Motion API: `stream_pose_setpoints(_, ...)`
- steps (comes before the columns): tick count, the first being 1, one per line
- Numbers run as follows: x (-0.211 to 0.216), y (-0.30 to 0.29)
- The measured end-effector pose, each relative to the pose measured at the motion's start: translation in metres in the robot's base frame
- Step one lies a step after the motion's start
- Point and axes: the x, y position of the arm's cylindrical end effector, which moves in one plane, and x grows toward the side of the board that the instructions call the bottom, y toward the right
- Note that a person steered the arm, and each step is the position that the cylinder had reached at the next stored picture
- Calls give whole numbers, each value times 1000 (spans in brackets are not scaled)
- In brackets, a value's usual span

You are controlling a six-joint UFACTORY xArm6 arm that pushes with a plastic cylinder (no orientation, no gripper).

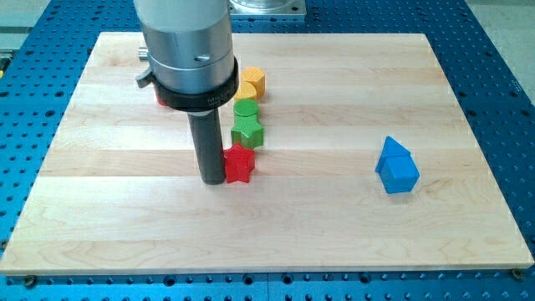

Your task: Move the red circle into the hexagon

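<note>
The red star [239, 163] lies below the green star in view, my tip [212, 180] touching its left side; the tip is a bare rod, holding nothing. The red circle [160, 99] barely peeks out behind the arm's grey housing [185, 42]. The yellow hexagon [251, 83] sits above the green circle [245, 109] and green star [247, 131]. Two blue blocks [396, 165] touch, well apart rightward
</note>
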Motion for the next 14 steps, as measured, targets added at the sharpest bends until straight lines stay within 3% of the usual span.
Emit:
stream_pose_setpoints(2, -7, 24)
stream_pose_setpoints(3, 41, 32)
stream_pose_setpoints(4, 41, 80)
stream_pose_setpoints(5, 56, 73)
stream_pose_setpoints(6, 72, -54)
stream_pose_setpoints(7, -30, -144)
stream_pose_setpoints(8, -133, -129)
stream_pose_setpoints(9, -144, -49)
stream_pose_setpoints(10, -190, -52)
stream_pose_setpoints(11, -160, -101)
stream_pose_setpoints(12, -191, -143)
stream_pose_setpoints(13, -240, -116)
stream_pose_setpoints(14, -262, -34)
